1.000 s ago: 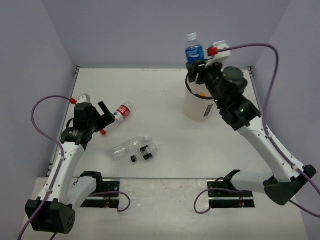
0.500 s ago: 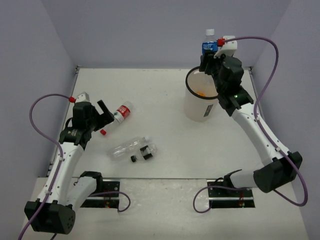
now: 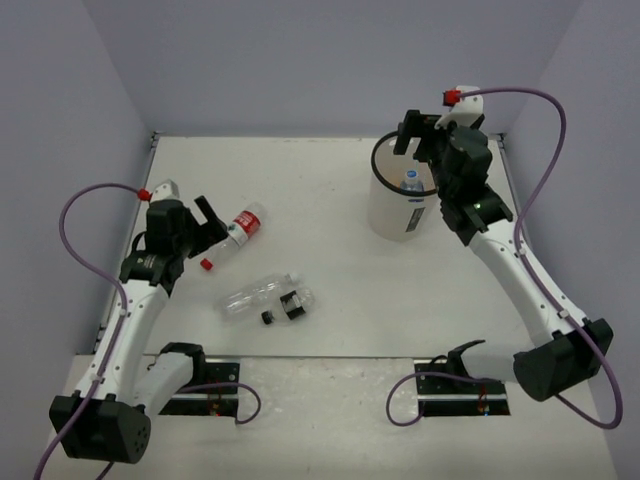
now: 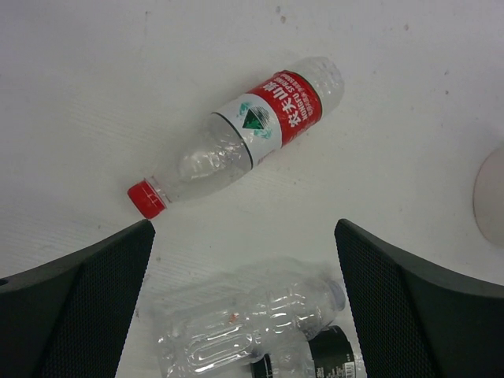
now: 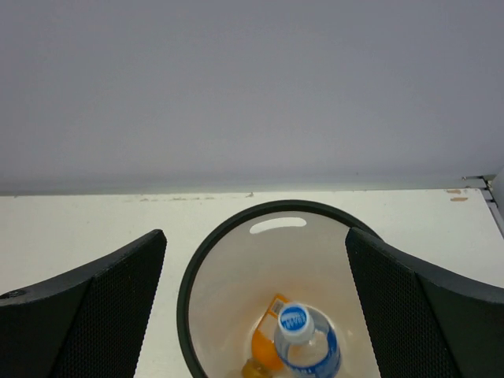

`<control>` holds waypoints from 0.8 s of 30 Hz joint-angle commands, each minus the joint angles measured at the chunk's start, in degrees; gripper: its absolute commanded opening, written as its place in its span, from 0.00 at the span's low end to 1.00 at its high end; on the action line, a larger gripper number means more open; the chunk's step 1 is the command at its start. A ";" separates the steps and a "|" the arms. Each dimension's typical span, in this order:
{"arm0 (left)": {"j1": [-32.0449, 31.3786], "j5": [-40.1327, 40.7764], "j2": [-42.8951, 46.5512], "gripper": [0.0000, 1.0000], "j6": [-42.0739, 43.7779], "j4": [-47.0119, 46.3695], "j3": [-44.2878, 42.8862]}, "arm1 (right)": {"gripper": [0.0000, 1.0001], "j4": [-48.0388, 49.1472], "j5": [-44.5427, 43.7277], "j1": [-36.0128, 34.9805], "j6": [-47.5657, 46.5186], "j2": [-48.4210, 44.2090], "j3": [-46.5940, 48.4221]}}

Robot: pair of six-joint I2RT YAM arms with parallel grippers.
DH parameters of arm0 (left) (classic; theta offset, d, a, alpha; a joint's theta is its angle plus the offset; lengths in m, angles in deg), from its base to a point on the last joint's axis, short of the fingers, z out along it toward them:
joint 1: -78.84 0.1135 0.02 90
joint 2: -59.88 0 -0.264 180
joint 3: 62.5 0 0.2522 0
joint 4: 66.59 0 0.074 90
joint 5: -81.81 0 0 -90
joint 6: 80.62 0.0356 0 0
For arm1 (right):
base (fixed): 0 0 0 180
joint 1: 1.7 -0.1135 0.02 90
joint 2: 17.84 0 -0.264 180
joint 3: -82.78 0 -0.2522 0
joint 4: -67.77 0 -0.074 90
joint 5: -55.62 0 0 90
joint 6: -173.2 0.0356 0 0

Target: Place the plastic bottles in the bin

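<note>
Blue-labelled clear plastic bottle (image 5: 303,339): let go just now, down inside the tall white round bin (image 3: 393,218) at the far right of the table (image 3: 320,180), beside an orange bottle (image 5: 264,348). Right tool (image 5: 256,236) above the bin, wide open, holding nothing. Left tool (image 4: 244,228) wide open too, over the red-capped clear bottle (image 4: 244,134). Three more to go: that one, a plain clear one (image 4: 252,319) and a black-labelled one (image 4: 315,364) nearer.

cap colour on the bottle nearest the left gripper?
Red. The cap shows best in the left wrist view.
</note>
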 commanded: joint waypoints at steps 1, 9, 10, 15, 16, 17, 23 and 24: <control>0.38 -1.84 -3.38 1.00 4.36 -7.67 -1.70 | 0.99 -0.78 -0.09 0.16 4.28 -5.98 -2.52; 0.38 -6.65 -11.86 1.00 20.02 -26.96 -0.09 | 0.99 3.13 10.06 0.16 11.37 -17.19 -14.57; 0.38 -9.31 -13.85 1.00 22.59 -27.55 -0.44 | 0.99 3.22 10.64 0.16 11.81 -17.71 -15.19; 0.38 -7.56 -18.95 1.00 27.91 -30.97 2.52 | 0.99 -1.03 14.24 0.16 12.65 -17.80 -15.58; 0.38 -9.25 -19.67 1.00 28.79 -31.05 3.19 | 0.99 -0.99 14.79 0.16 13.17 -17.80 -15.68; 0.38 -12.74 -20.67 1.00 30.01 -30.84 3.55 | 0.99 -0.49 15.57 0.16 13.67 -17.80 -16.67; 0.29 -13.94 -26.33 1.00 28.90 -27.25 1.37 | 0.99 -3.15 16.76 0.16 14.17 -17.34 -16.85; 0.29 -13.50 -27.91 1.00 28.68 -26.36 0.89 | 0.99 -3.55 16.80 0.16 14.13 -17.61 -17.29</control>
